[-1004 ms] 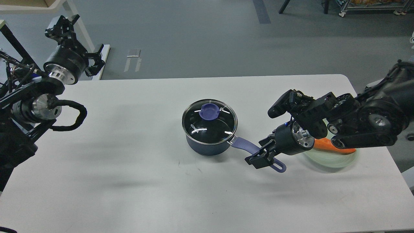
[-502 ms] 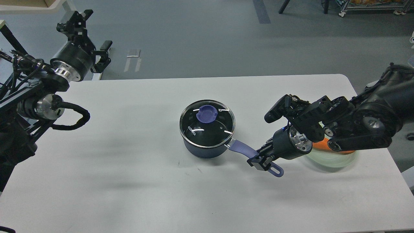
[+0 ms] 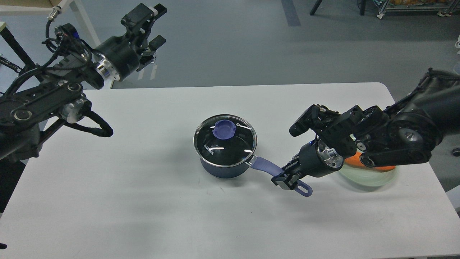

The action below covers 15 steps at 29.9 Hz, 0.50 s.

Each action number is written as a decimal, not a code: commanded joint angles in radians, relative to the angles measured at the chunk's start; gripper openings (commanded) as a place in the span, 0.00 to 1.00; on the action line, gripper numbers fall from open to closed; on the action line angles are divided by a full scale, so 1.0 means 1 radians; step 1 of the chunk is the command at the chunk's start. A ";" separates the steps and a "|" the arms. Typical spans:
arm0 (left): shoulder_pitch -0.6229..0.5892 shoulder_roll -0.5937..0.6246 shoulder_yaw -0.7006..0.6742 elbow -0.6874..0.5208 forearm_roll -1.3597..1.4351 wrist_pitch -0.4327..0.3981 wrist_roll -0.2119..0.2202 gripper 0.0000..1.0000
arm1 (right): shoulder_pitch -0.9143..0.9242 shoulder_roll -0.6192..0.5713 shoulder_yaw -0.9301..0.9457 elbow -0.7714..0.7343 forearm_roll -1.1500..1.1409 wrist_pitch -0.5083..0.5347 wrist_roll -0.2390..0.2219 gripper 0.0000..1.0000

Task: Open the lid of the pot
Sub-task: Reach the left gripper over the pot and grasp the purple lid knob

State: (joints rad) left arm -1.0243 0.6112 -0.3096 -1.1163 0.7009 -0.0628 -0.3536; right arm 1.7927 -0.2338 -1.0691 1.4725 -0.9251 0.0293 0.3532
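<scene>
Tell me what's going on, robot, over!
Right gripper shut on pot handle. Left gripper open, high, far from pot. Lid on, blue knob untouched. Nothing blocks it.

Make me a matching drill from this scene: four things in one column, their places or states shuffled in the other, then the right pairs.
Things:
1. lid
2. right tool
3. left tool
4. carrot

Places or states:
A. raised beyond the table's far left corner, holding nothing
B. lying on the pale green plate, partly hidden by the right arm
C. closed around the pot's purple handle
D. seated on the pot, purple knob up

Pairs: 1-D, 2-C, 3-A, 4-B
</scene>
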 commanded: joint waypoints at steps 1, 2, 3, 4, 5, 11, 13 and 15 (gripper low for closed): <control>-0.011 -0.002 0.021 -0.089 0.223 0.049 -0.001 0.99 | 0.000 -0.001 0.006 -0.001 0.002 0.000 0.001 0.25; -0.010 -0.007 0.021 -0.115 0.282 0.054 -0.001 0.99 | 0.000 -0.001 0.008 -0.001 0.003 0.000 0.001 0.25; -0.008 -0.014 0.023 -0.134 0.332 0.055 -0.001 0.99 | 0.000 -0.001 0.008 -0.001 0.003 0.000 0.001 0.24; -0.007 -0.024 0.024 -0.151 0.394 0.055 0.001 0.99 | 0.000 -0.001 0.008 -0.003 0.003 0.000 0.001 0.23; -0.007 -0.033 0.032 -0.158 0.460 0.057 0.002 0.99 | 0.000 -0.002 0.008 -0.003 0.003 0.000 0.003 0.23; 0.001 -0.074 0.122 -0.157 0.787 0.142 -0.002 0.99 | 0.002 -0.004 0.008 -0.003 0.003 0.001 0.001 0.21; 0.000 -0.074 0.177 -0.154 0.834 0.159 -0.002 0.99 | 0.004 -0.005 0.008 -0.003 0.003 0.000 0.003 0.21; -0.006 -0.076 0.227 -0.151 0.880 0.176 -0.002 0.99 | 0.004 -0.007 0.008 -0.003 0.003 0.001 0.003 0.21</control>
State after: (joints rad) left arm -1.0241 0.5375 -0.1455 -1.2712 1.5164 0.0898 -0.3552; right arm 1.7953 -0.2389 -1.0613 1.4696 -0.9220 0.0293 0.3559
